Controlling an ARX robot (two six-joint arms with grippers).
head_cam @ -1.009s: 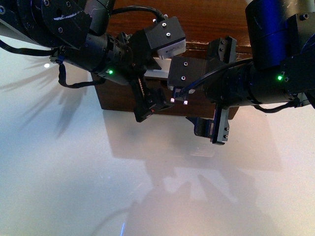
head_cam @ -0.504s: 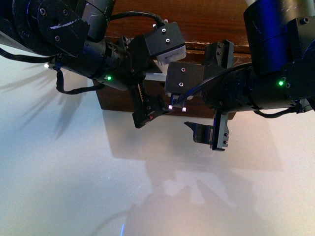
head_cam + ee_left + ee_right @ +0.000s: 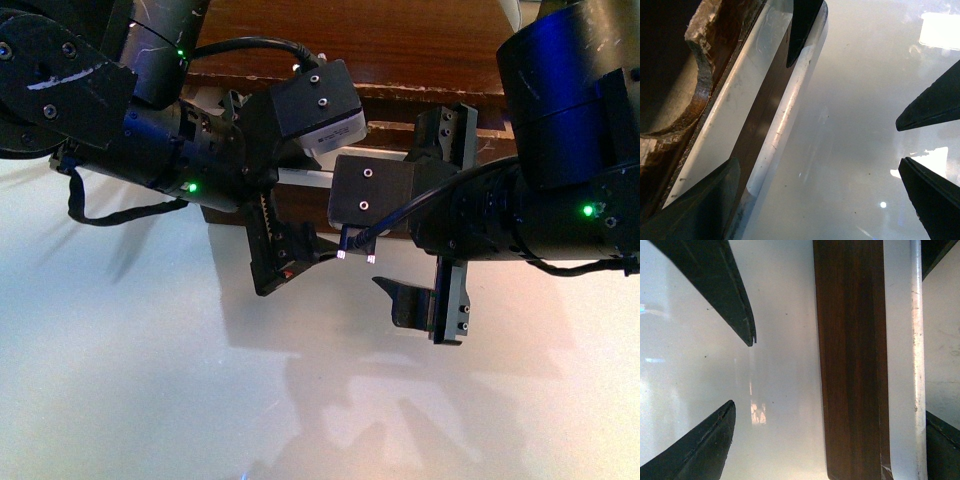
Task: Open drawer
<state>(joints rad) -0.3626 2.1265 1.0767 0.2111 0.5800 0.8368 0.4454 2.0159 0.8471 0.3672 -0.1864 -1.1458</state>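
**Across the glossy white surface (image 3: 150, 380), the left arm is nearest the pull**

At left, the left gripper (image 3: 764, 114) has its fingers (image 3: 802, 25) spread wide. They are spaced along the long white bar handle (image 3: 785, 110), not clamped on it. In the centre, the wide dark-brown wooden drawer (image 3: 850, 360) lies just ahead of both arms, its handle running left to right. Opening it likely means drawing it toward the robot. At right, the right gripper (image 3: 743, 372) gapes wide across the drawer front and its handle, holding nothing.

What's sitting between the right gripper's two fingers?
The drawer front and its white handle, beside a strip of white table, as the right wrist view shows.
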